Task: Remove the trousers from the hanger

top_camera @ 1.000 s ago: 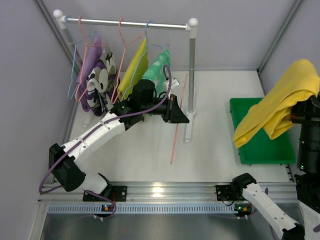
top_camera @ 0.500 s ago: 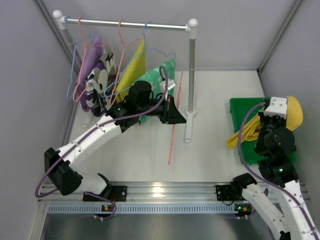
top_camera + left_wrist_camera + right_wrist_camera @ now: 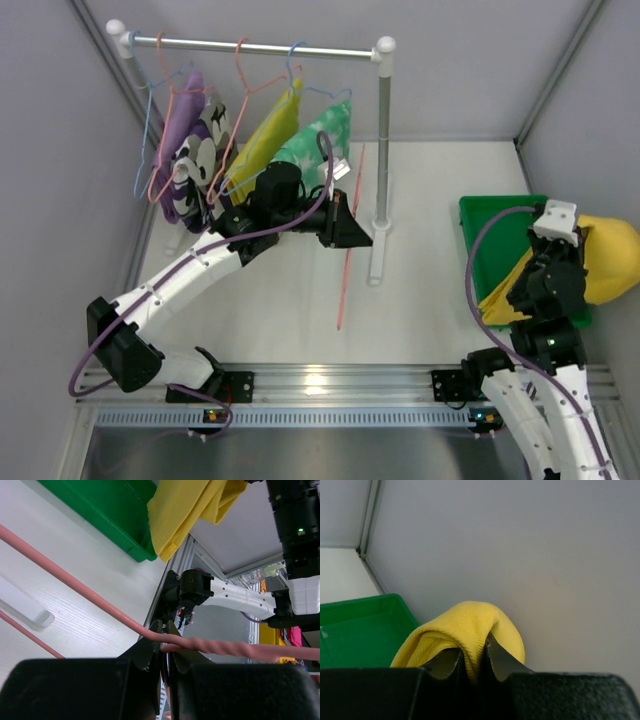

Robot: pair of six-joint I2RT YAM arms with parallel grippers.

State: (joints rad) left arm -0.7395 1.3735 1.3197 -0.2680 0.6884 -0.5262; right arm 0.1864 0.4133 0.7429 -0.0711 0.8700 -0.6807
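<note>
My left gripper (image 3: 358, 235) is shut on the twisted neck of an empty pink hanger (image 3: 347, 270), held off the rail in front of the rack; the left wrist view shows the jaws (image 3: 164, 630) pinching the pink wire (image 3: 210, 647). My right gripper (image 3: 572, 268) is shut on the bright yellow trousers (image 3: 610, 260), bunched over the right edge of the green bin (image 3: 495, 235); the right wrist view shows a fold of the yellow cloth (image 3: 470, 625) between the jaws (image 3: 474, 652). The olive-yellow trousers (image 3: 268, 135) and the mint green trousers (image 3: 318, 140) hang on hangers on the rail (image 3: 260, 46).
A lilac garment (image 3: 183, 115) and a camouflage garment (image 3: 200, 160) hang at the rail's left end. The rack's right post (image 3: 383, 130) stands just behind the left gripper. Grey walls close in left, back and right. The bin also shows in both wrist views (image 3: 110, 515) (image 3: 360, 630).
My right arm has swung down with the yellow trousers, which now bunch over the bin's right edge. The left gripper has barely moved; the hanging garments have swung slightly.
</note>
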